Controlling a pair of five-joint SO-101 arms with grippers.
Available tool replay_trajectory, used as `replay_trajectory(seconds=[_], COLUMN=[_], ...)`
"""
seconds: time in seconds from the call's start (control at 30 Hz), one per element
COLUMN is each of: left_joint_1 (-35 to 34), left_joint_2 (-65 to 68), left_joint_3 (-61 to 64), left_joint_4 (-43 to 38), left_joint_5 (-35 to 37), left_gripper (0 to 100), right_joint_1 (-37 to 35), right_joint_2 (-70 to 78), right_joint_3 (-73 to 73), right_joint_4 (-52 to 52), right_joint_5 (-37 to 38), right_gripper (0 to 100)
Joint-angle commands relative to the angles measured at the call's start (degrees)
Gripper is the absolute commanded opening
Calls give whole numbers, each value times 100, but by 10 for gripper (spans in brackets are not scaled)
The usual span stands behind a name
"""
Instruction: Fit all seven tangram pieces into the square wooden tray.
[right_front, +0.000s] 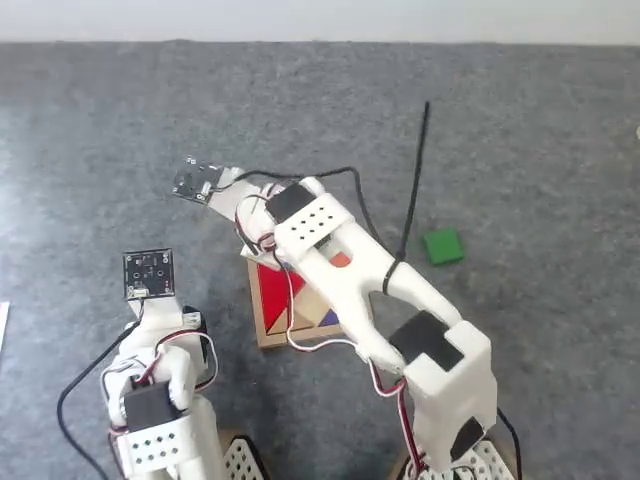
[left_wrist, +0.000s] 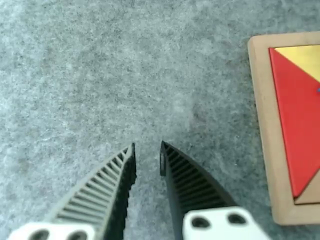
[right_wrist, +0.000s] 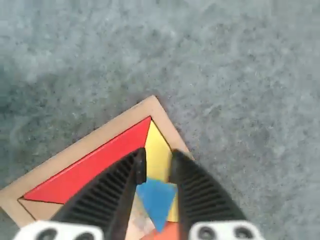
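Note:
The square wooden tray lies between the two arms, mostly under the right arm. In it I see a red triangle and a yellow piece packed into one corner. My right gripper hangs over that corner, shut on a small blue triangle that sits above the yellow piece. A green square piece lies alone on the carpet to the right of the right arm. My left gripper hovers over bare carpet beside the tray rim, slightly open with nothing between its fingers.
Grey carpet covers the table. A black cable runs from the right arm toward the back. A white sheet edge shows at the far left. Open carpet stretches behind and to the right of the tray.

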Motion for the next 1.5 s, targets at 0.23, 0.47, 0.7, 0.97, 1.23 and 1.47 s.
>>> replay_trajectory(seconds=[0.23,0.47,0.7,0.97,1.23,1.47], left_joint_1=[-35,-35,-35,-35,-35,-35], left_joint_2=[-105,-105,-105,-105,-105,-105], left_joint_3=[-66,-66,-66,-66,-66,-66], left_joint_4=[18,18,18,18,18,18], left_joint_5=[-9,-9,-9,-9,-9,-9], left_gripper=[80,80,80,80,80,80], right_joint_1=[84,84,75,180,435,418], right_joint_2=[48,48,-13,75,567,549], right_joint_3=[-70,114,316,-343,-343,-378], right_joint_4=[787,954,954,127,418,1174], right_joint_5=[-193,281,721,-466,-615,-607], right_gripper=[50,50,50,50,50,50])
